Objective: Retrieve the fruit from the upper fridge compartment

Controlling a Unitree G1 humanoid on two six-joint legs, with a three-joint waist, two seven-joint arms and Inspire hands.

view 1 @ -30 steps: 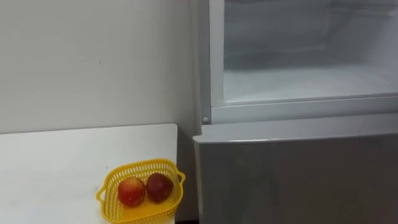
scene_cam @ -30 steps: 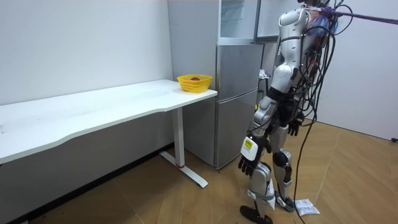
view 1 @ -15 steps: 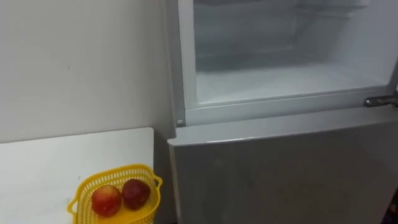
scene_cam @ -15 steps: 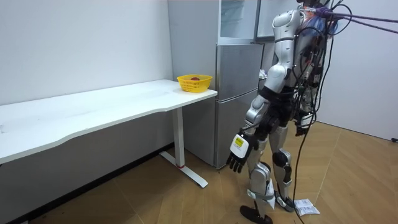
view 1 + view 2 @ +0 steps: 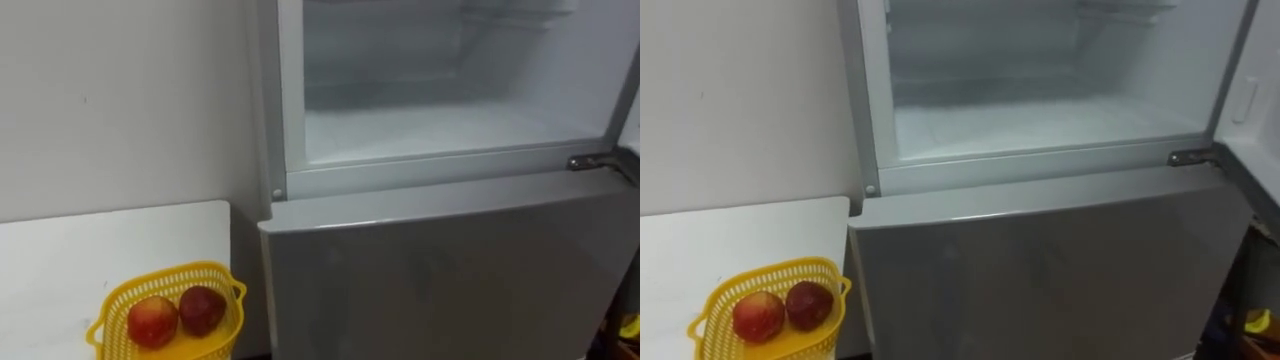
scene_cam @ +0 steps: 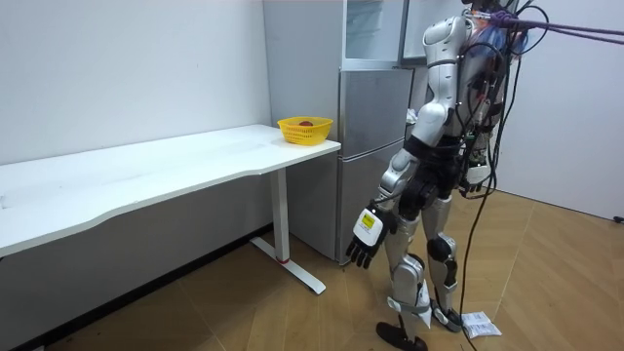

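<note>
Left hand (image 6: 363,242) swung forward, fingers loosely apart, empty; right hand (image 6: 475,177) unreadable. Yellow basket (image 5: 170,274), apples (image 5: 153,321) on white bench (image 5: 60,260) beside open fridge (image 5: 440,270).

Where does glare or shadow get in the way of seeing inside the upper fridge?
Left eye view: the upper compartment is brightly lit and pale inside, with no deep shadow on its shelf; the lower door carries a soft sheen. Room view: even light; the table shades the wall beneath it, and the yellow basket stands clear.

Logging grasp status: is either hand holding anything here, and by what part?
The left hand hangs open and empty at its side; the right hand cannot be told.
</note>
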